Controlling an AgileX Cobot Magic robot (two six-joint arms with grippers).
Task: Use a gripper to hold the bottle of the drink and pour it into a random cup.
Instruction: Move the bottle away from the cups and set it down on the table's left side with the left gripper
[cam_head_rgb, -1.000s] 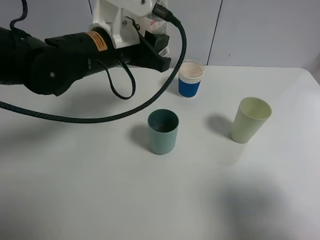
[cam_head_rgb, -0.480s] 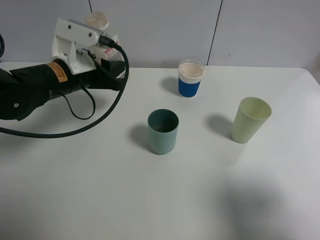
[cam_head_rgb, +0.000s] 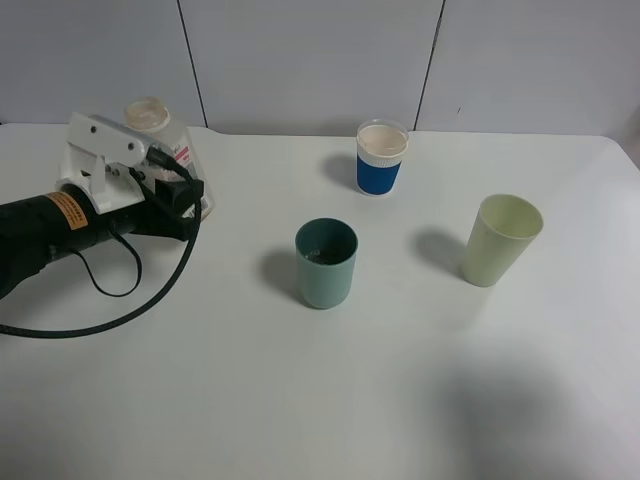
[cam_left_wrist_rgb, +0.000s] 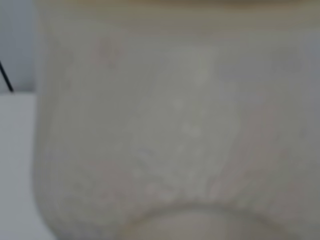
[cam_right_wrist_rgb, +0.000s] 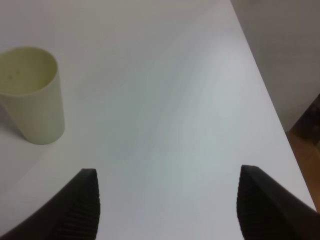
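Note:
The bottle (cam_head_rgb: 165, 135) is held upright above the back left of the table, its cream neck on top and its pink-marked label facing right. My left gripper (cam_head_rgb: 190, 197) is shut on its lower body. The left wrist view is filled by the blurred pale bottle (cam_left_wrist_rgb: 170, 130). No dark drink shows in the bottle. The teal cup (cam_head_rgb: 326, 262) stands mid-table, well to the right of the bottle; its inside is dark and I cannot tell if drink lies in it. My right gripper (cam_right_wrist_rgb: 170, 200) is open and holds nothing, over bare table near the right edge.
A blue-banded white cup (cam_head_rgb: 381, 158) stands at the back centre. A pale yellow-green cup (cam_head_rgb: 500, 240) stands to the right and shows as the same cup (cam_right_wrist_rgb: 31, 95) in the right wrist view. The left arm's black cable (cam_head_rgb: 110, 325) loops over the table.
The left arm swung left and down with the bottle, from high and tilted near the back centre to upright above the table's back left. The cups stayed put.

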